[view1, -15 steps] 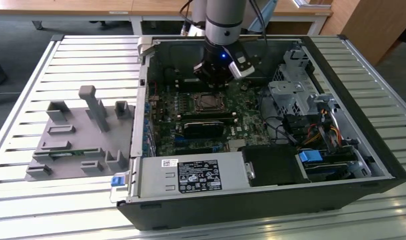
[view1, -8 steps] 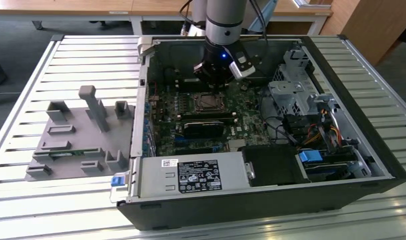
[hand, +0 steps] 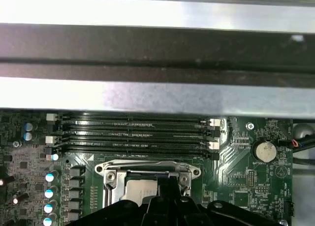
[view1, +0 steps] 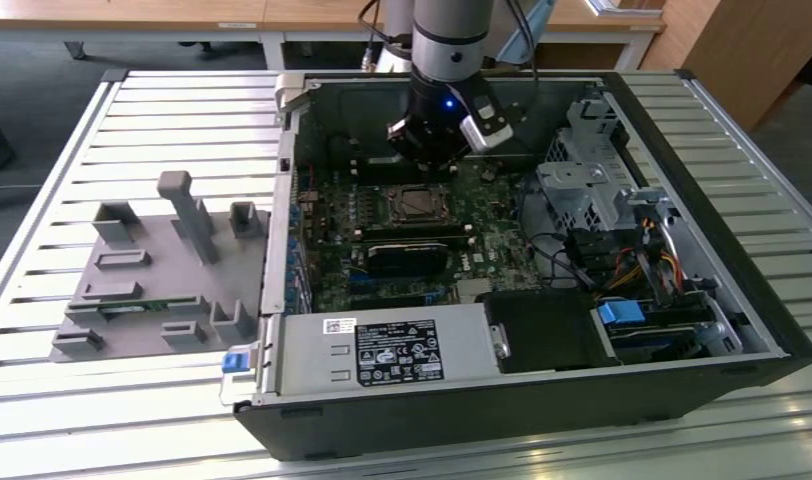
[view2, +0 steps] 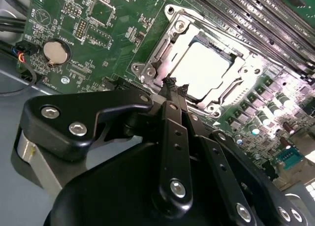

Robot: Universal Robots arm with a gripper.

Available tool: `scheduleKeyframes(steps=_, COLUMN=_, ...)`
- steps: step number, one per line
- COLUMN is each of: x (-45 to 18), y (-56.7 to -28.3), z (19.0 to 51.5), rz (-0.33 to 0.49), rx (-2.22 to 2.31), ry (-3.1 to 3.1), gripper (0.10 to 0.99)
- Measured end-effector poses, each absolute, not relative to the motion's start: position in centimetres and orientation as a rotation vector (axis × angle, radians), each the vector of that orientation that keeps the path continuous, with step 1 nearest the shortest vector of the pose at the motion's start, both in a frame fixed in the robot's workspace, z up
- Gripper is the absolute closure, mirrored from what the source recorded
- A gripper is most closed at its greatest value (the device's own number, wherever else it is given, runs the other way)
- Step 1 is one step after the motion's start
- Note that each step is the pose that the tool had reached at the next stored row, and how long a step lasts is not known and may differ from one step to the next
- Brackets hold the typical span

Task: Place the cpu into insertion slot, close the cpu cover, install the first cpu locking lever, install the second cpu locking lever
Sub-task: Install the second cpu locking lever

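Sitting flat in the insertion slot [view2: 197, 71], the cpu [view2: 201, 68] shows its pale silvery face through the window of the cpu cover [view2: 226, 80], which appears to lie down over it as a thin metal frame; the same pale square shows in the first wrist view [hand: 141, 190] inside the frame [hand: 147, 168]. By my judgement the chip is light, stiff and smooth, so it would slip easily, and it is fragile on its underside, where the contacts of the socket meet it; it wants holding only by two opposite edges, never by pressing on the face. The cover looks like thin springy sheet metal that will flex if pushed off-centre, best pressed near its free edge. The gripper [view2: 175, 86] hangs just beside one edge of the socket frame, its black fingers [view2: 171, 83] drawn together to a narrow tip with nothing between them; whether the tip touches the frame I cannot tell. Whether the locking levers are hooked is not plain either. Around the socket lies the green circuit board [view2: 108, 44], with a round coin battery [view2: 54, 52] well apart to one side and the long black memory slots [hand: 133, 135] running along another side. In the exterior view the arm [view1: 450, 45] reaches down into the open computer case [view1: 513, 400], which rests on a slatted metal tabletop [view1: 59, 400], with a grey plastic fixture [view1: 153, 280] near it on the exterior view's left.
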State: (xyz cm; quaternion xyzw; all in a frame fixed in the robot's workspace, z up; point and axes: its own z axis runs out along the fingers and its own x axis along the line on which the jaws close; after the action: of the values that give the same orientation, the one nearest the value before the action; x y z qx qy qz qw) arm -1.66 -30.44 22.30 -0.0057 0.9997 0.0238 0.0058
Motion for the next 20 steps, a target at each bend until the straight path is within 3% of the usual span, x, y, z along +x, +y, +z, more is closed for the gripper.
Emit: scheduleKeyframes(steps=20, x=-1.7, y=-32.5, z=23.6, rz=0.075, rx=-0.018, ry=3.129, gripper=0.980)
